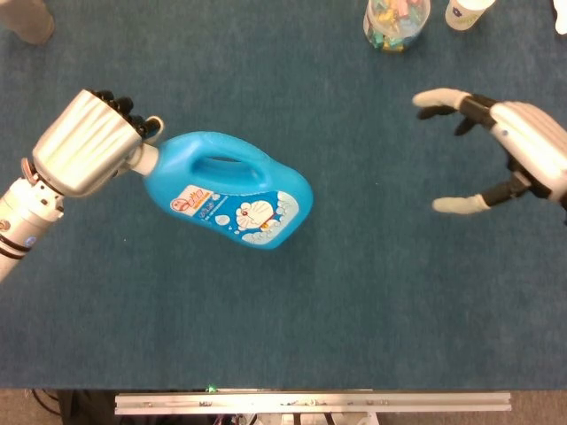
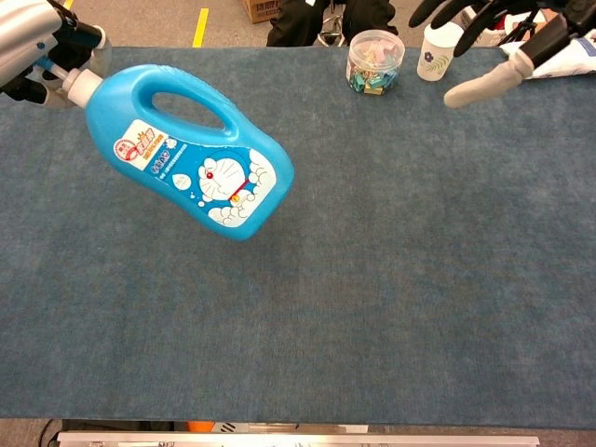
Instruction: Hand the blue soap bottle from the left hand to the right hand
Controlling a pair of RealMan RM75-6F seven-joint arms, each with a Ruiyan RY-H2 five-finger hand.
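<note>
The blue soap bottle [image 1: 230,189] [image 2: 191,149] with a cartoon label hangs tilted above the blue table, its handle facing the far side. My left hand [image 1: 87,143] [image 2: 37,42] grips it by the white cap at its left end. My right hand [image 1: 505,150] [image 2: 494,37] hovers at the right with its fingers spread apart and nothing in it, well clear of the bottle's base.
A clear jar of coloured clips [image 1: 396,22] [image 2: 374,60] and a white paper cup [image 2: 438,48] stand at the far edge of the table [image 2: 372,307]. A white bag [image 2: 568,56] lies at the far right corner.
</note>
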